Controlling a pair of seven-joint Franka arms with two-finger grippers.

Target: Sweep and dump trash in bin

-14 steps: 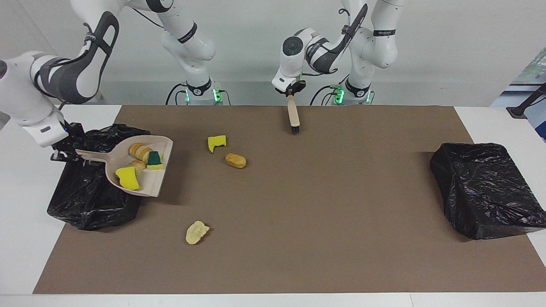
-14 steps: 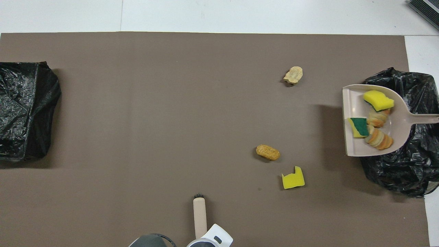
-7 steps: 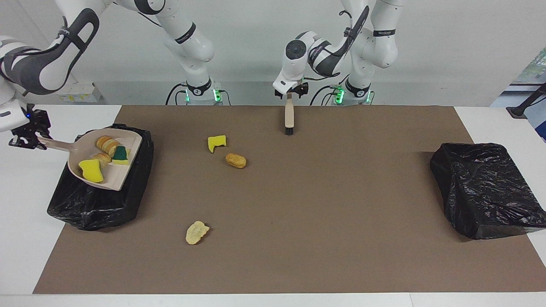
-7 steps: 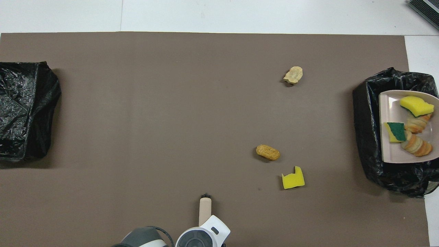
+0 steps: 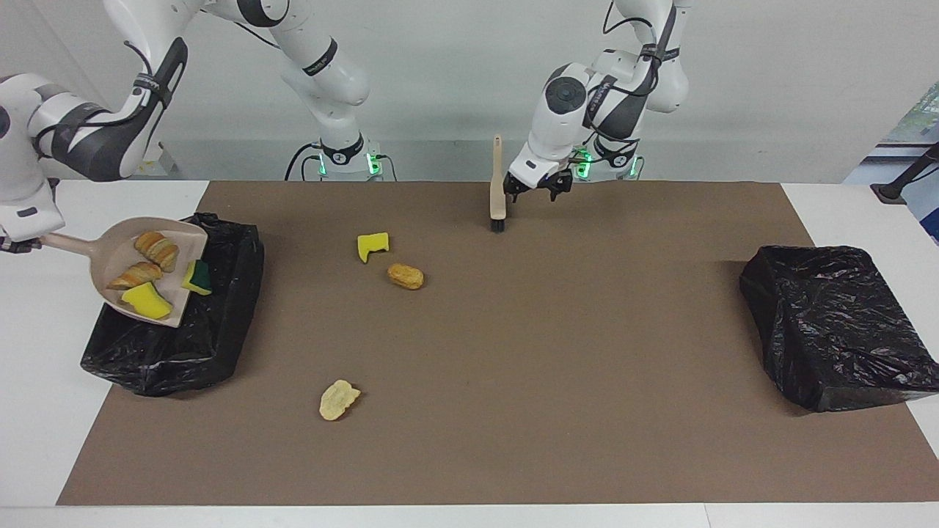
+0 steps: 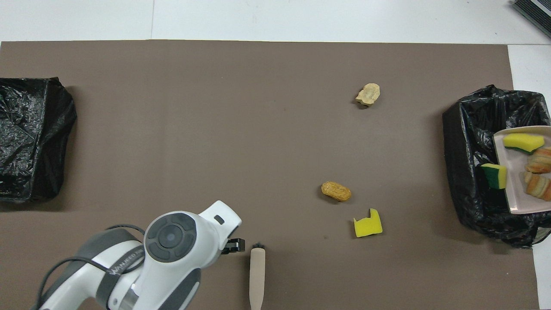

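— Where are your grippers?

— My left gripper (image 5: 539, 188) hangs low over the desk's edge nearest my bases, fingers spread, with nothing between them. The brush (image 5: 497, 183) is just beside it, apart from the fingers, bristles down on the brown mat (image 5: 587, 367) and handle up.

— And the other one?

— My right gripper (image 5: 16, 244) is out at my right arm's end of the desk, pressed tight on the handle of the pan (image 5: 110, 275). The pan is tilted, lip down, over the open black bin (image 5: 176, 345).

— What's in the pan?

— Four scraps: two bread pieces (image 5: 147, 260) high in it, a yellow sponge (image 5: 147, 301) lower down, and a green-backed sponge (image 5: 196, 277) right at the lip, hanging over the bin's mouth.

— Is any trash on the mat?

— Three bits. A notched sponge chunk (image 5: 373, 246) lies between the brush and the bin. A brown loaf (image 5: 406, 276) is near it, a little farther from me. A pale lump (image 5: 339, 400) lies well apart from both, farther out again.

— Anything else?

— A second bin (image 5: 836, 326), wrapped in black plastic, sits at my left arm's end of the desk
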